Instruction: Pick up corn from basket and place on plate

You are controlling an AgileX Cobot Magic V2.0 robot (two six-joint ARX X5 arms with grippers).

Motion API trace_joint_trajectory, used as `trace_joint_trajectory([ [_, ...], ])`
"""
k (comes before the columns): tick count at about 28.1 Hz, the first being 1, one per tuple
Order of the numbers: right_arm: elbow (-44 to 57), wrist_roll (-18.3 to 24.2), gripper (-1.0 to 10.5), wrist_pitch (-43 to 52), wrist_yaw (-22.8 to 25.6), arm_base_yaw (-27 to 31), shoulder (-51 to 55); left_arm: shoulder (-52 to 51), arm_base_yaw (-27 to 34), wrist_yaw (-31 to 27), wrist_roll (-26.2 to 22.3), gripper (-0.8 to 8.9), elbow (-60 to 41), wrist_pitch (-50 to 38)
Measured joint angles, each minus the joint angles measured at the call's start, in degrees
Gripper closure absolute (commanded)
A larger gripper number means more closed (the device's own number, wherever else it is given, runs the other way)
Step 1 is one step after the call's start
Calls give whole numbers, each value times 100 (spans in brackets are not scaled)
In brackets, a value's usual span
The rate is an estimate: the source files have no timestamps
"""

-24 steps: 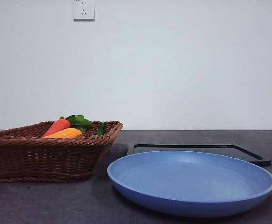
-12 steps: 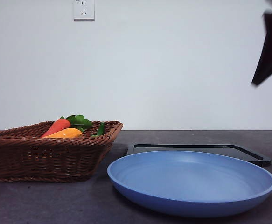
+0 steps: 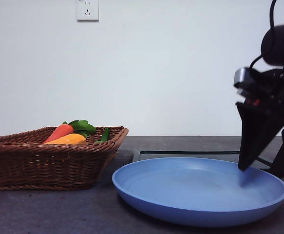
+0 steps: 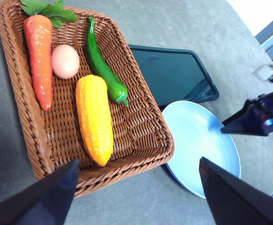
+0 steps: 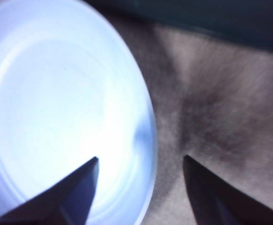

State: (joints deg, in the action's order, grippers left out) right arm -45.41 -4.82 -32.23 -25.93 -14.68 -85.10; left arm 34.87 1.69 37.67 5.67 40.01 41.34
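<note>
The corn (image 4: 95, 119), a long orange-yellow cob, lies in the brown wicker basket (image 4: 29, 119) between a carrot and a green pepper; only its tip (image 3: 68, 139) shows over the basket (image 3: 49, 163) rim in the front view. My left gripper (image 4: 138, 161) hovers high over the basket's near edge, open and empty, and is out of the front view. The light blue plate (image 3: 200, 192) (image 4: 199, 140) (image 5: 56, 93) is bare. My right gripper (image 3: 263, 168) (image 5: 141, 158) hangs open and low over the plate's right rim, one jaw inside and one outside it.
A carrot (image 4: 39, 61) with green leaves, a pale egg (image 4: 64, 61) and a green pepper (image 4: 103, 70) share the basket. A flat black tray (image 4: 173, 75) (image 3: 205, 155) lies behind the plate. A wall stands behind the table.
The right arm has come down from the top right corner to just above the plate's right rim. The basket, its contents and the plate have not moved.
</note>
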Motion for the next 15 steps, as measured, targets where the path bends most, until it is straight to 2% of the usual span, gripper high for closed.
trace_joint_trajectory([
  [10,0,0,946,83,22,-142,-341,0,0,0,0,396,0,0],
  [15,-63,-101,946,120,-26,-138,-343,4,0,0,0,396,0,-2],
])
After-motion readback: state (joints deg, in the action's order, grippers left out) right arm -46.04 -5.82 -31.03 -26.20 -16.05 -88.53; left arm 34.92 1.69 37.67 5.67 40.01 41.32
